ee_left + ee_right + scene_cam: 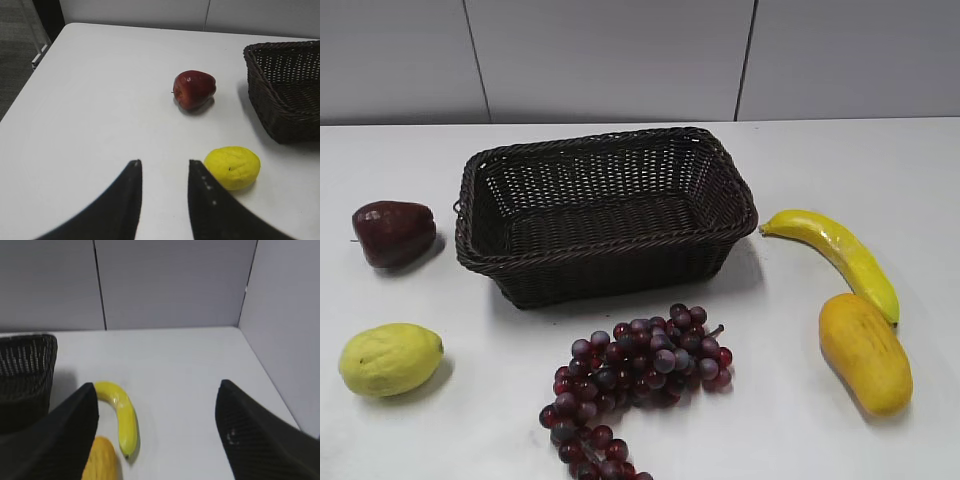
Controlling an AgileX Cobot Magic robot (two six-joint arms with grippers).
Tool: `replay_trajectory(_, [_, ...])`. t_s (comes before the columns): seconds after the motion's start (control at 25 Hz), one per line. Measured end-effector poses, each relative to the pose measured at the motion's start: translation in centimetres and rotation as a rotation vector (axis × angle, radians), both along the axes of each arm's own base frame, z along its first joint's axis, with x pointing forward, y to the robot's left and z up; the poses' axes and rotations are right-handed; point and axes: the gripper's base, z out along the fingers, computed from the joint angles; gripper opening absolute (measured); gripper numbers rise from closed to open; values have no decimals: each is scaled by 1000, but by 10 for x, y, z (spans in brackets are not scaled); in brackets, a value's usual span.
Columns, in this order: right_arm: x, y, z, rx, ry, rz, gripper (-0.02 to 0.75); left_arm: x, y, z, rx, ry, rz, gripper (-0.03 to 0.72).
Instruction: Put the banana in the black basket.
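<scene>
The banana [840, 257] lies on the white table to the right of the black basket [605, 212], which stands in the middle and holds nothing. In the right wrist view the banana [122, 416] lies ahead, just inside my left finger. My right gripper [157, 390] is open wide and empty, above the table. My left gripper [162, 167] is open and empty over bare table at the left. The basket's corner shows in the left wrist view [285, 92] and in the right wrist view [25, 375]. Neither gripper shows in the exterior view.
A mango [865, 352] lies just in front of the banana. Purple grapes [635, 380] lie in front of the basket. A lemon [390, 358] and a dark red fruit [393, 233] lie at the left. A wall panel [285, 315] stands at the right.
</scene>
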Motion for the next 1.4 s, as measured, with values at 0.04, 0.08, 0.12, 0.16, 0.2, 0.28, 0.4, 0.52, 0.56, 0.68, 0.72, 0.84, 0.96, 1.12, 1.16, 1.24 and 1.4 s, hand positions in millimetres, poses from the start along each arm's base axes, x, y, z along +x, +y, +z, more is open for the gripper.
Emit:
replay_trajectory(0.04, [8, 0, 0, -1, -24, 3, 584, 0, 0, 0, -1, 0, 0, 235])
replay_trajectory(0.08, [16, 1, -2, -1, -30, 5, 584, 0, 0, 0, -1, 0, 1, 235])
replay_trajectory(0.12, [25, 1, -4, -2, -34, 7, 584, 0, 0, 0, -1, 0, 0, 235])
replay_trajectory(0.16, [33, 2, -7, -2, -35, 9, 584, 0, 0, 0, 1, 0, 0, 235])
replay_trajectory(0.2, [43, 2, -10, -3, -14, 11, 584, 0, 0, 0, 0, 0, 0, 235])
replay_trajectory(0.28, [61, 3, -16, -4, 26, 14, 584, 0, 0, 0, -1, 0, 0, 235])
replay_trajectory(0.4, [91, 4, -27, -5, 101, 18, 584, 0, 0, 0, 1, 0, 0, 235])
replay_trajectory(0.52, [119, 5, -43, -7, 223, 20, 584, 0, 0, 0, -1, 0, 0, 235])
replay_trajectory(0.56, [129, 6, -48, -9, 275, 23, 584, 0, 0, 0, 0, 0, 0, 235])
replay_trajectory(0.68, [160, 11, -56, -18, 450, 45, 593, 0, 0, 0, -1, 0, 1, 235])
replay_trajectory(0.72, [172, 15, -58, -25, 514, 57, 605, 0, 0, 0, 0, 0, 0, 235])
replay_trajectory(0.84, [206, 25, -66, -50, 696, 86, 658, 0, 0, 0, 0, 0, 0, 235])
replay_trajectory(0.96, [237, 34, -76, -99, 837, 121, 669, 0, 0, 0, 1, 0, 0, 235])
replay_trajectory(1.12, [277, 43, -93, -133, 965, 142, 669, 0, 0, 0, 0, 0, 0, 235])
replay_trajectory(1.16, [286, 44, -101, -136, 1001, 142, 667, 0, 0, 0, 0, 0, 0, 235])
replay_trajectory(1.24, [300, 46, -110, -140, 1045, 142, 664, 0, 0, 0, -1, 0, 0, 235])
replay_trajectory(1.4, [323, 50, -132, -144, 1111, 141, 652, 0, 0, 0, 0, 0, 0, 235])
